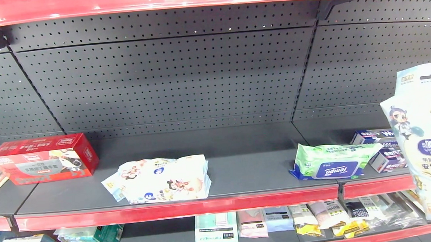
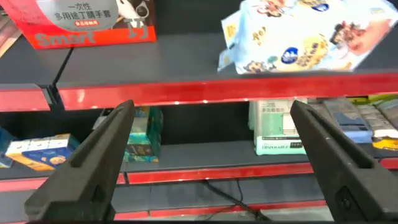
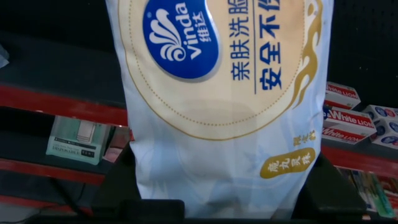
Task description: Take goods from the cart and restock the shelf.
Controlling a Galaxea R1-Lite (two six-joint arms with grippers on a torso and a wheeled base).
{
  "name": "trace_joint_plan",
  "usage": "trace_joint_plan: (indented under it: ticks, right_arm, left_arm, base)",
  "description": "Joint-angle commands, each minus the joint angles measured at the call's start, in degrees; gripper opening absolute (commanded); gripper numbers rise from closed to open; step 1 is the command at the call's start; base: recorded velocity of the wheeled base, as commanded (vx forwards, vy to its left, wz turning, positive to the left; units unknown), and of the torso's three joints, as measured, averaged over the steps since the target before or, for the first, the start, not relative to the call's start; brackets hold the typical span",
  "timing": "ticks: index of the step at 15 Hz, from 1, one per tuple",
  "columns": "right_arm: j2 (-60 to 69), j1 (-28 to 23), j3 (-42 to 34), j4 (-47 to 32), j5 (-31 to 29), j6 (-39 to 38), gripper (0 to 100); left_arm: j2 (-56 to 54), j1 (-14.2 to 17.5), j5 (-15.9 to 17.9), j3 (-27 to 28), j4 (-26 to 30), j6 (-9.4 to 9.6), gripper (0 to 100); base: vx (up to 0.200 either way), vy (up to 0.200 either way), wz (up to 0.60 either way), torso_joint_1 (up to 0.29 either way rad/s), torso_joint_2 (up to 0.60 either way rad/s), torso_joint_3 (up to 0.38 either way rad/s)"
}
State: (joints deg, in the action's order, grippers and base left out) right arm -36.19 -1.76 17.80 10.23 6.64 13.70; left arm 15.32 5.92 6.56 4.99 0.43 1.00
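Note:
A big white and pale-blue bag (image 1: 423, 143) with a cartoon figure hangs upright at the right, in front of the shelf's right end. My right gripper (image 3: 211, 202) is shut on the lower part of the bag (image 3: 217, 93), which hides most of its fingers. My left gripper (image 2: 211, 106) is open and holds nothing. It sits low before the shelf's red front edge (image 2: 186, 93), below a white cartoon-printed pack (image 2: 311, 34). The dark grey shelf board (image 1: 240, 164) carries that pack (image 1: 163, 179) near its middle.
On the same shelf a red box (image 1: 44, 157) lies at the left, a green wipes pack (image 1: 332, 161) at the right, and blue-white boxes (image 1: 382, 145) beyond it. Bare board lies between the packs. The lower shelf (image 1: 151, 231) holds several packs and boxes.

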Motion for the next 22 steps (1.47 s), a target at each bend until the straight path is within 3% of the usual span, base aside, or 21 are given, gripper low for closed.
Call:
trace_joint_plan:
  ticks: [1,4,6,7,8,9,10,11,12,13,14,15,16,19,21,22]
  right_arm:
    - [-0.54,0.00,0.66,0.06,0.04,-0.43,0]
    - [1.13,0.00,0.48,0.06,0.04,-1.49,0]
    - [2.09,0.00,0.57,-0.03,0.04,-2.89,0]
    - [2.36,0.00,0.57,-0.03,0.04,-2.98,0]
    - [2.53,-0.09,0.40,-0.03,0.04,-2.98,0]
    - [2.53,0.00,0.48,-0.03,0.04,-2.98,0]
    - [2.44,0.00,0.75,0.06,0.04,-3.07,0]
    - [2.44,0.00,0.75,0.06,0.04,-3.16,0]
    - [2.44,0.00,0.75,-0.03,0.04,-3.51,0]
    - [2.36,0.00,0.75,0.06,0.04,-3.59,0]
    - [2.18,0.00,0.75,0.06,0.04,-3.68,0]
    - [2.27,0.00,0.57,-0.03,0.04,-3.68,0]
    - [2.09,0.09,0.57,-0.03,0.04,-3.68,0]
    - [0.95,0.61,1.27,0.06,0.83,-3.68,0]
    - [0.86,0.70,1.19,0.06,0.83,-3.68,0]
    - [0.77,0.70,1.19,0.06,0.91,-3.68,0]
  left_arm:
    - [-10.14,-0.04,1.09,-1.29,5.02,-0.65,100]
    - [-9.96,0.23,-0.41,-1.47,4.14,-6.36,100]
    - [-9.96,0.23,-10.43,-2.44,2.21,-5.66,100]
    - [-9.96,0.23,-10.25,-2.53,1.95,-5.75,100]
    - [-10.05,0.14,-8.93,-2.61,1.77,-5.83,100]
    - [-10.05,0.14,-6.47,-3.32,0.54,-4.25,100]
    - [-10.05,0.14,-3.13,-4.99,-4.91,-1.61,100]
    - [-10.05,0.14,-2.16,-4.99,-5.08,-1.97,100]
    - [-9.96,0.23,-1.46,-4.99,-3.85,-4.69,100]
    - [-9.87,0.40,-1.64,-4.99,-4.03,-4.60,100]
    - [-9.96,1.55,-3.66,-4.99,-3.94,-2.58,100]
    - [-9.87,3.13,-6.38,-4.99,-3.94,-3.37,100]
    - [-9.96,3.48,-6.65,-4.99,-4.03,-4.52,100]
    - [-9.96,3.39,4.60,-4.99,-3.77,-2.58,100]
    - [-9.96,3.39,5.83,-4.99,-3.85,-3.55,100]
    - [-9.96,3.39,5.22,-4.99,-3.85,-3.02,100]
  base:
    - [0.000,0.000,0.00,0.000,0.00,0.000]
    - [0.000,0.000,0.00,0.000,0.00,0.000]
    - [0.000,0.000,0.00,0.000,0.00,0.000]
    - [0.000,0.000,0.00,0.000,0.00,0.000]
    - [0.000,0.000,0.00,0.000,0.00,0.000]
    - [0.000,0.000,0.00,0.000,0.00,0.000]
    - [0.000,0.000,0.00,0.000,0.00,0.000]
    - [0.000,0.000,0.00,0.000,0.00,0.000]
    - [0.000,0.000,0.00,0.000,0.00,0.000]
    - [0.000,0.000,0.00,0.000,0.00,0.000]
    - [0.000,0.000,0.00,0.000,0.00,0.000]
    - [0.000,0.000,0.00,0.000,0.00,0.000]
    - [0.000,0.000,0.00,0.000,0.00,0.000]
    - [0.000,0.000,0.00,0.000,0.00,0.000]
    - [0.000,0.000,0.00,0.000,0.00,0.000]
    - [0.000,0.000,0.00,0.000,0.00,0.000]
